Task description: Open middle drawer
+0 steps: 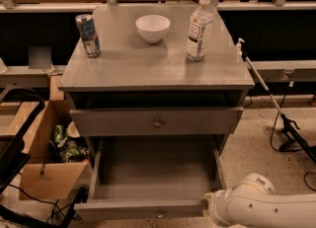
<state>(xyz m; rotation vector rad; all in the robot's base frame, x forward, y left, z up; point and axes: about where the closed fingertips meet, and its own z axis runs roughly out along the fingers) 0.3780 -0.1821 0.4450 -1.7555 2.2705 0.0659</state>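
Observation:
The middle drawer (118, 122) is a grey flat front with one small round knob (158, 122) at its centre, and it sits shut in the grey cabinet (148, 69). Above it is a dark open slot. Below it the larger bottom drawer (153, 177) is pulled far out and is empty. My white arm (261, 205) comes in from the bottom right. Its end, with the gripper (211, 207), is at the right end of the bottom drawer's front panel, well below the middle drawer's knob.
On the cabinet top stand a drink can (88, 35), a white bowl (152, 27) and a water bottle (199, 27). A cardboard box (44, 172) with rubbish stands on the floor at the left. A thin pole (259, 81) and cables (291, 133) are at the right.

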